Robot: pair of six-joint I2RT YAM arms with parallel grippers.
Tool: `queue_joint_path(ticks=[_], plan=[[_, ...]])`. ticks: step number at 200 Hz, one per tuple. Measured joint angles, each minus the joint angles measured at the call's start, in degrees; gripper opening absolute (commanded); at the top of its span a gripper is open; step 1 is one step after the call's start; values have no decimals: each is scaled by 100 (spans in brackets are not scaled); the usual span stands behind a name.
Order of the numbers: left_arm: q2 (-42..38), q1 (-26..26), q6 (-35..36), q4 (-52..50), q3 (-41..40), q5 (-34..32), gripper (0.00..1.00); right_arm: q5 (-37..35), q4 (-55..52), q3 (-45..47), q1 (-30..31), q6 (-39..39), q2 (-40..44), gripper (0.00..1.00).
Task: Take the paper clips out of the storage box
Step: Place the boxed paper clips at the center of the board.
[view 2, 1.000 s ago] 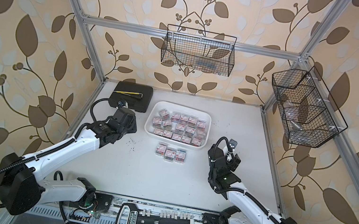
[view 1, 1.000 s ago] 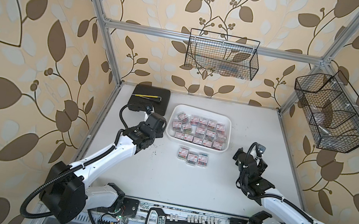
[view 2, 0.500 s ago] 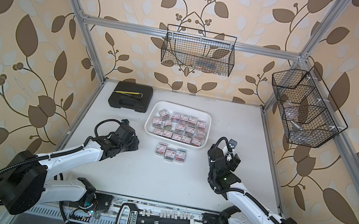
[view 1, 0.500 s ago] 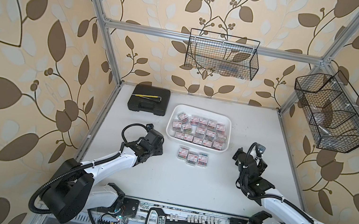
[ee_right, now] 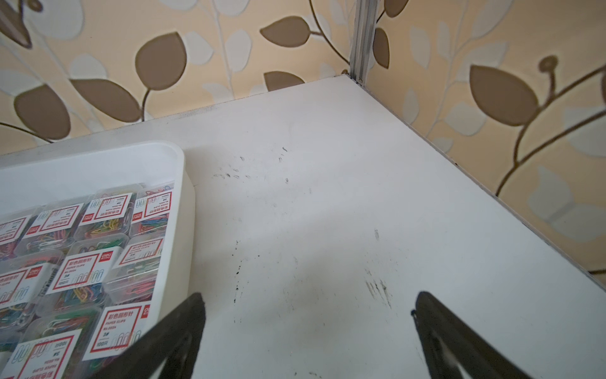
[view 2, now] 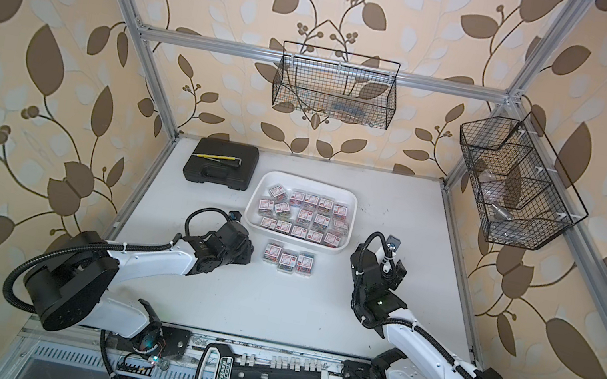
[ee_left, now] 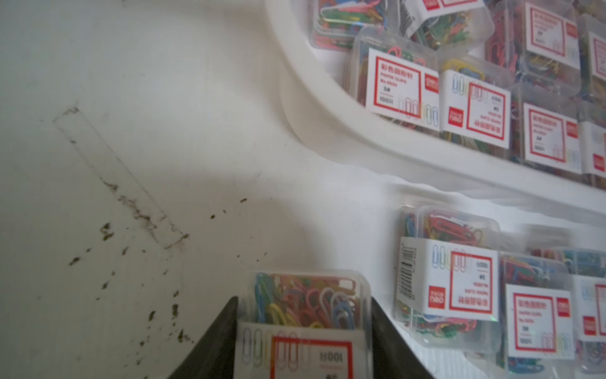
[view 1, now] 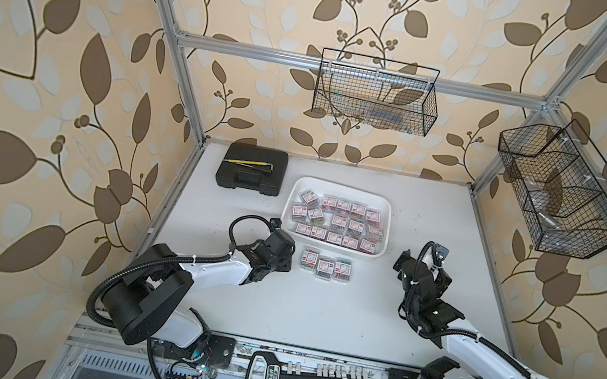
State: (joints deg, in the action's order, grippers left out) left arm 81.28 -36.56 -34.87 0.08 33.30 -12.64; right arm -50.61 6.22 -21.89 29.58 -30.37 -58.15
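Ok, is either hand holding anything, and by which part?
The left hand grips one box of paper clips by its two opposite side walls; the right hand is open and empty.

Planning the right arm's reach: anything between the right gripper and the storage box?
Nothing. Only a strip of bare white table separates the open right gripper from the storage box, as both top views show.
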Motion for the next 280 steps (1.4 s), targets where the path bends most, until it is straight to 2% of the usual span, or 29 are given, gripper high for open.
queue_joint_path(ticks=[32,103,185,199,220,241,261,280], plan=[[404,-131,7,201,153,-2,36,-2,0,0,4,-2,0,100],[584,-179,20,492,199,0,45,-4,0,0,4,0,0,100],[684,-179,52,549,321,-46,71,-24,0,0,31,-2,0,100],[662,-179,59,555,321,-44,70,-24,0,0,31,0,2,100],[560,-179,70,588,304,-48,61,-24,0,0,31,4,20,100],[345,-179,13,726,157,-85,58,-11,-9,-4,92,17,136,100],[76,-179,-31,911,-118,-105,55,221,424,9,398,111,280,100],[-81,-179,-129,1078,-363,-131,52,398,1290,24,977,321,177,100]])
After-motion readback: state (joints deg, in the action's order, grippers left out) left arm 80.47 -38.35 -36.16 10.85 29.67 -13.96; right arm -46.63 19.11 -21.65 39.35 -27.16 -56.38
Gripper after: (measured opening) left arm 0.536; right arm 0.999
